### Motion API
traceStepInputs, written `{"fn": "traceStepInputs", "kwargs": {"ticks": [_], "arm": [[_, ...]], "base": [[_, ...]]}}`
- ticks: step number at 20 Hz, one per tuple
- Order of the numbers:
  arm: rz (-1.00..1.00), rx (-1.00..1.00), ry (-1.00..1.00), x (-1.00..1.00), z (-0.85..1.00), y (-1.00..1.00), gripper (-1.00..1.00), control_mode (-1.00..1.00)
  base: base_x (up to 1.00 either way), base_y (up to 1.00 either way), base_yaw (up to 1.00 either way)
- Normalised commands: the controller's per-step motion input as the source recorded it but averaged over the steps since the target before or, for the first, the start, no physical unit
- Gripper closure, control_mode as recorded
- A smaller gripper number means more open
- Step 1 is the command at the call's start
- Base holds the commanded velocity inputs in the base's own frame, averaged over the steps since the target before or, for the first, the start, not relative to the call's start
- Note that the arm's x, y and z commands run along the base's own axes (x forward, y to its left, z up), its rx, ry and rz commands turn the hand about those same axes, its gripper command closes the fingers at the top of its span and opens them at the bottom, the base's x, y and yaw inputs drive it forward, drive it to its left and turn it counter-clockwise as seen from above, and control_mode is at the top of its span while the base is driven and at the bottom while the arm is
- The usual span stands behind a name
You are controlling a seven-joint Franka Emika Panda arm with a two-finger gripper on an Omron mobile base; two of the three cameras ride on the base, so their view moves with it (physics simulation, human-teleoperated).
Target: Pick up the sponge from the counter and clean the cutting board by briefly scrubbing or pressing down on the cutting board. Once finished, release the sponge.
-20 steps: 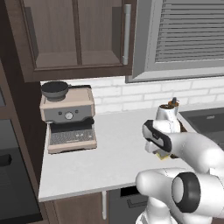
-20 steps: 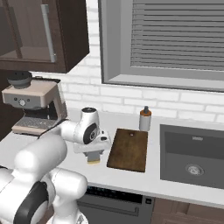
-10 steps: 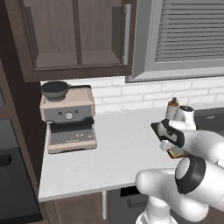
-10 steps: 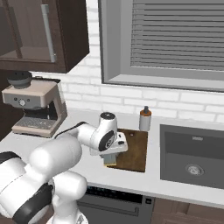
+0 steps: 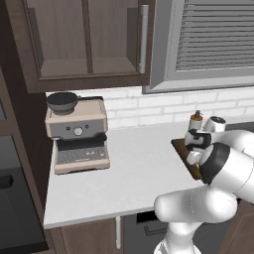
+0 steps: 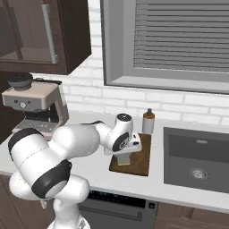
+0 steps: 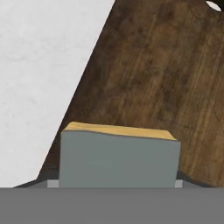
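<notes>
Gripping the sponge point(image 7: 119, 157), jaws clamped on it, over the cutting board point(image 7: 166, 87). Board lies on the tabletop point(image 5: 134, 168), left of the sink point(image 6: 197, 156).

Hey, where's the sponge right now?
In the right base view the sponge is held in the hand over the near left part of the cutting board, left of the sink.
</notes>
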Motion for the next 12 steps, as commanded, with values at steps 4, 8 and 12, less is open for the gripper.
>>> {"fn": "traceStepInputs", "kwargs": {"ticks": [4,8,12], "arm": [[0.00,0.00,-0.09,0.09,-0.09,-0.01,1.00,-1.00],[0.00,0.08,-0.20,-0.02,-0.16,0.00,1.00,-1.00],[0.00,0.07,-0.24,-0.07,-0.09,0.00,1.00,-1.00]], "base": [[0.00,0.00,0.00],[0.00,0.00,0.00],[0.00,0.00,0.00]]}}
